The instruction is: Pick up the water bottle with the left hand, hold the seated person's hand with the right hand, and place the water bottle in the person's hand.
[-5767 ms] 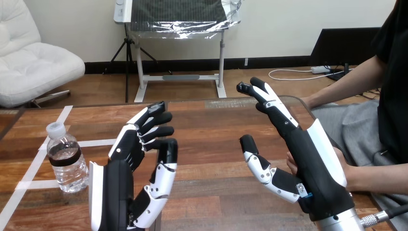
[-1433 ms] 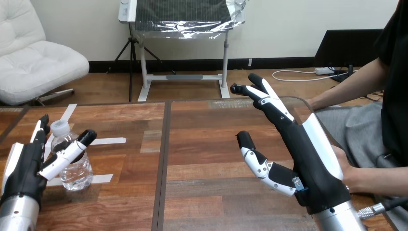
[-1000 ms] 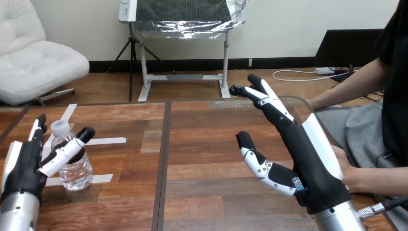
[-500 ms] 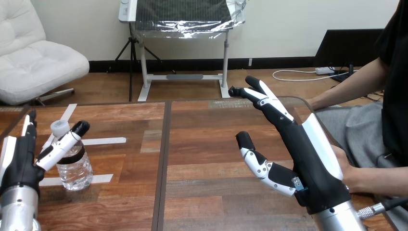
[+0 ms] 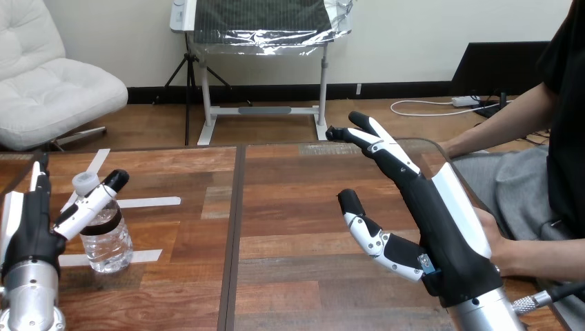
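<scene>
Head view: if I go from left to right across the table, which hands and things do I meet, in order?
left hand → water bottle → right hand → person's hand, partly behind the right hand.

Counts: one water bottle [image 5: 103, 236]; two robot hands, left hand [image 5: 29, 233] and right hand [image 5: 441, 231]; one person's hand [image 5: 509, 256]; one table [image 5: 296, 200]; three white tape strips [image 5: 155, 202] on tabletop.
</scene>
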Controlling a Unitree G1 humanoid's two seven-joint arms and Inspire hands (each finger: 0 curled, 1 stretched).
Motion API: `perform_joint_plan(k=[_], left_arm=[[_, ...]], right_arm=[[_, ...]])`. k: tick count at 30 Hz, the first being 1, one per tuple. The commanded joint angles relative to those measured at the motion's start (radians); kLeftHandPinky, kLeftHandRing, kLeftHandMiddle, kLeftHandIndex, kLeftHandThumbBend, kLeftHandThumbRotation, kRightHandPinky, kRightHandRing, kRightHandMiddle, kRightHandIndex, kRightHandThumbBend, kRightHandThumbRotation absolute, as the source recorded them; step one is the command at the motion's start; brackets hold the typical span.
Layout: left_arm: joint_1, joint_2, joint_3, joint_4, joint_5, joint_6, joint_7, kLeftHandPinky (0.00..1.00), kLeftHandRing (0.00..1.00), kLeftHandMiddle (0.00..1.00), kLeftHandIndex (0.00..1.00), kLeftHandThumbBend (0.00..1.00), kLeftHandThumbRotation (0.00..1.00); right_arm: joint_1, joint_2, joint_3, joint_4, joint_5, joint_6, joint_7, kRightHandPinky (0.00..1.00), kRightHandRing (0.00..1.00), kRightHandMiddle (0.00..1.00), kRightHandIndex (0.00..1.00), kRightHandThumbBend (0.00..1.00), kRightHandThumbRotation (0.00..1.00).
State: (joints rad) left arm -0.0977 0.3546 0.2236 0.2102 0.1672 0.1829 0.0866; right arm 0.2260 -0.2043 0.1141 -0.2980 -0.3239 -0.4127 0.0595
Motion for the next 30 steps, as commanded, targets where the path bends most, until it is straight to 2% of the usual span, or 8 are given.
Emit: perform_joint_plan(k=[1,16,30], left_arm=[[-0.084,0.007,-0.021,0.018,0.017,-0.011,0.017,0.93,1.0,1.0,1.0,0.98,0.58],[-0.103,0.019,-0.066,0.037,0.056,0.016,0.029,0.91,0.99,1.0,1.0,0.89,0.54],[-0.13,0.016,-0.104,0.076,0.108,0.049,0.035,0.87,0.96,0.98,1.0,0.89,0.54]], right_arm=[[-0.062,-0.009,-0.012,-0.009,0.004,-0.008,0.001,0.89,0.92,0.96,0.83,0.18,0.0],[-0.066,-0.015,-0.016,-0.008,-0.005,-0.01,0.0,0.89,0.92,0.96,0.83,0.18,0.0],[-0.064,-0.012,-0.016,-0.022,0.002,0.007,0.008,0.89,0.91,0.95,0.82,0.19,0.0]])
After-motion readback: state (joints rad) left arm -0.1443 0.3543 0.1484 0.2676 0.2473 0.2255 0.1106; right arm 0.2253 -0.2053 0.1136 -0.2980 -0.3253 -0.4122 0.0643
